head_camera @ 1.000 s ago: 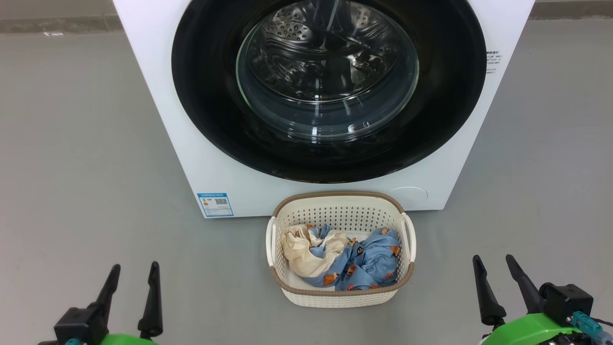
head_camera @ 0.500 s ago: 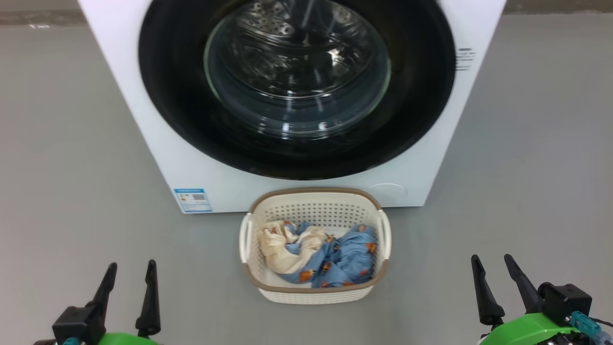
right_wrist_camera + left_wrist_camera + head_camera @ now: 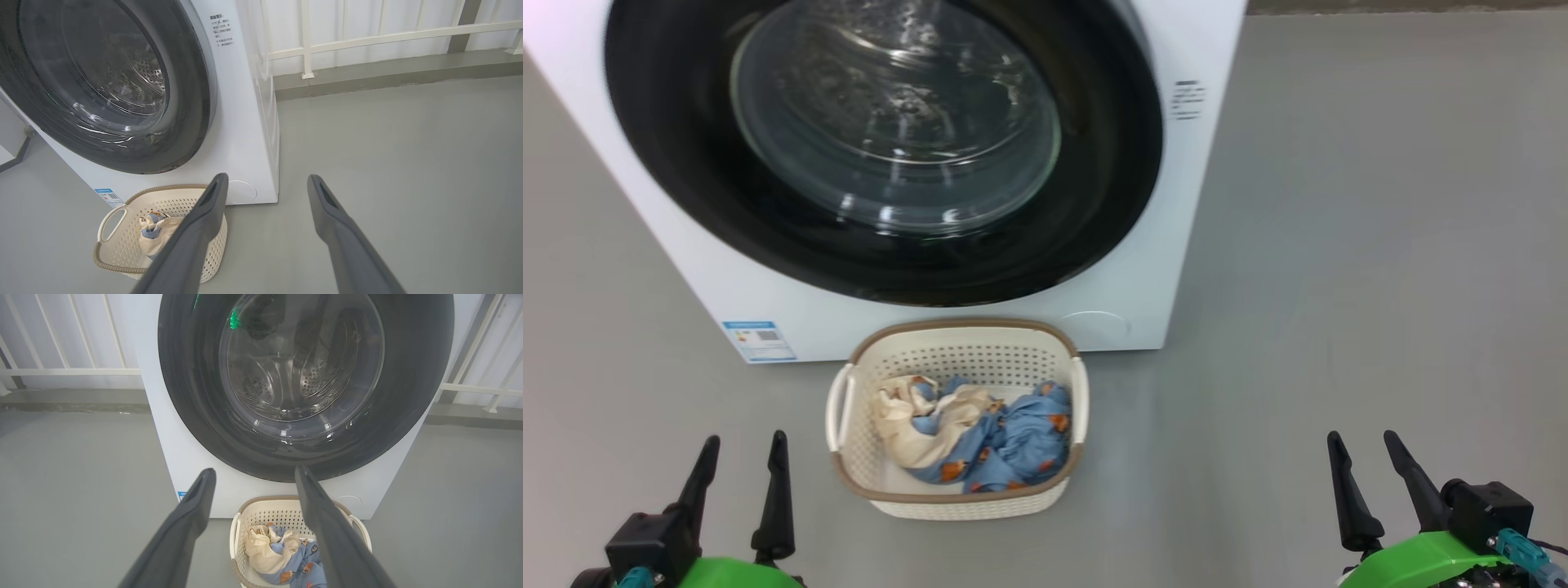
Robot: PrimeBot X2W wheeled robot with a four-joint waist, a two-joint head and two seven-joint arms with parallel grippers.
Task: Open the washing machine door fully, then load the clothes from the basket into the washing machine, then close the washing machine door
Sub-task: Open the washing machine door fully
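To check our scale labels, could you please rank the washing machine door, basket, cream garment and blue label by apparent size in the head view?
Largest to smallest:
1. washing machine door
2. basket
3. cream garment
4. blue label
The gaps are wide, so camera nearness changes nothing.

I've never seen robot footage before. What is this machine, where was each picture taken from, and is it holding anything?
This is a two-armed wheeled robot. One picture comes from its head camera, looking down: its left pincer and right pincer, two dark fingers each, are open and empty. The other two come from wrist cameras looking along those fingers. On the grey floor stands a white washing machine, its round black door apparently shut. Before it sits a cream basket holding the clothes, one cream, one printed blue.
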